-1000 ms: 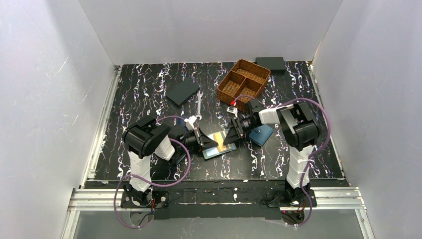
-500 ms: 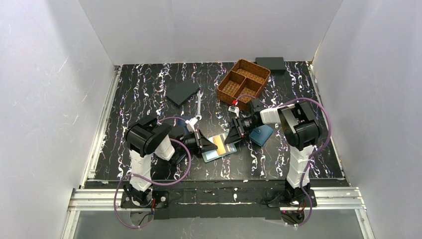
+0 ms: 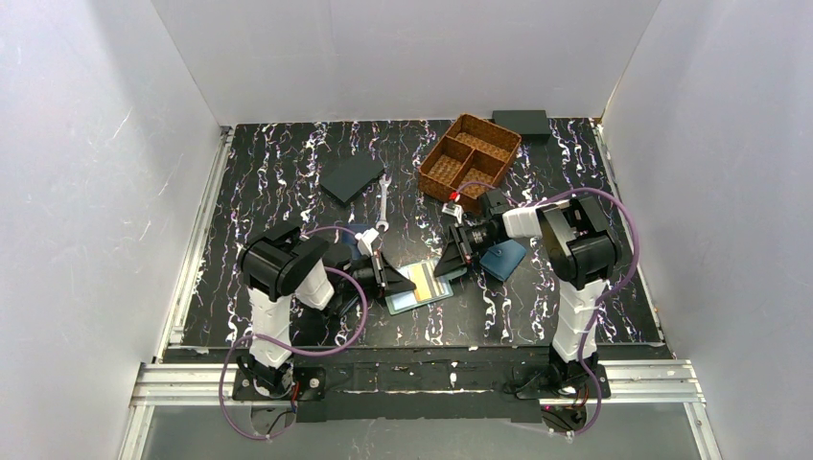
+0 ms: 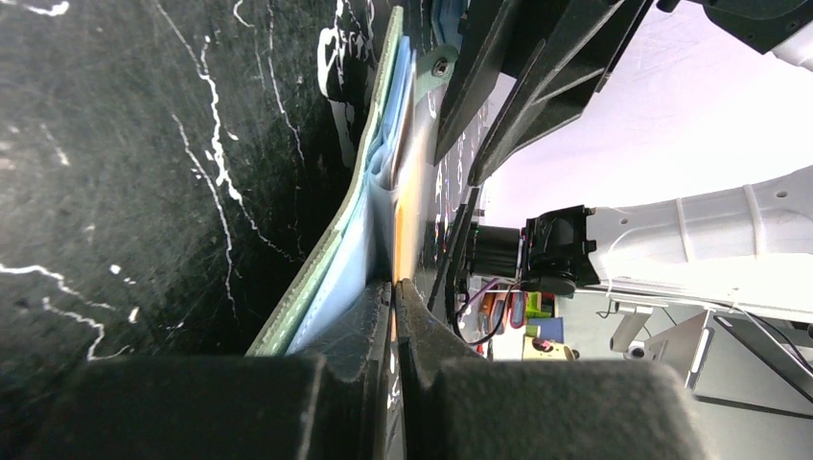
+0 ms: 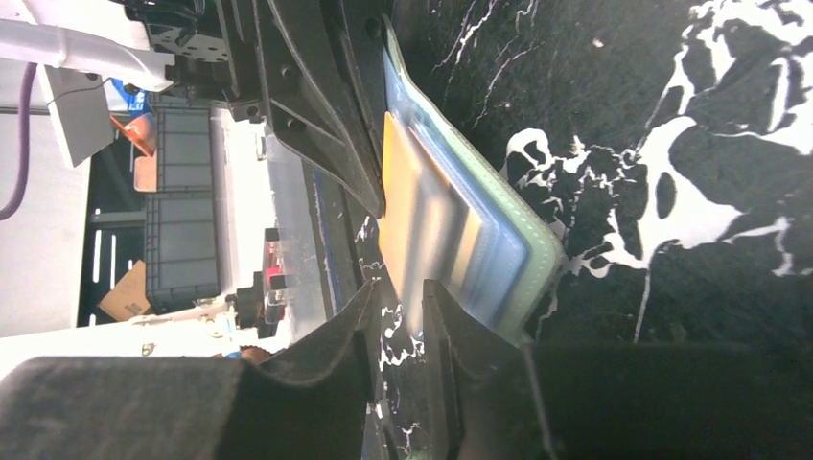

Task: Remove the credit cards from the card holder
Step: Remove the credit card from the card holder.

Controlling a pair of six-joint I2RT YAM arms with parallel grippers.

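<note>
The pale mint-green card holder [image 3: 418, 298] lies open on the marbled table between the two arms. A tan-golden credit card [image 3: 429, 278] shows in its slots, with a blurred greyish card [image 5: 436, 230] beside it. My left gripper [image 3: 394, 280] is shut on the golden card's left edge. The left wrist view shows its jaws [image 4: 394, 281] pinched on a thin inner layer [image 4: 379, 240], with the golden card's edge [image 4: 406, 192] in the pinch. My right gripper [image 5: 401, 287] straddles the cards' near end, with a gap still between its fingers. The green cover [image 5: 539, 264] lies outside them.
A wicker basket [image 3: 470, 153] with compartments stands at the back, and a black box [image 3: 521, 121] sits behind it. A wrench [image 3: 383, 199] and a flat black box [image 3: 352, 177] lie at back left. A blue wallet [image 3: 504, 259] lies under the right arm.
The right gripper's jaws have narrowed around the cards' end. The card holder and the left gripper have shifted slightly towards the near side.
</note>
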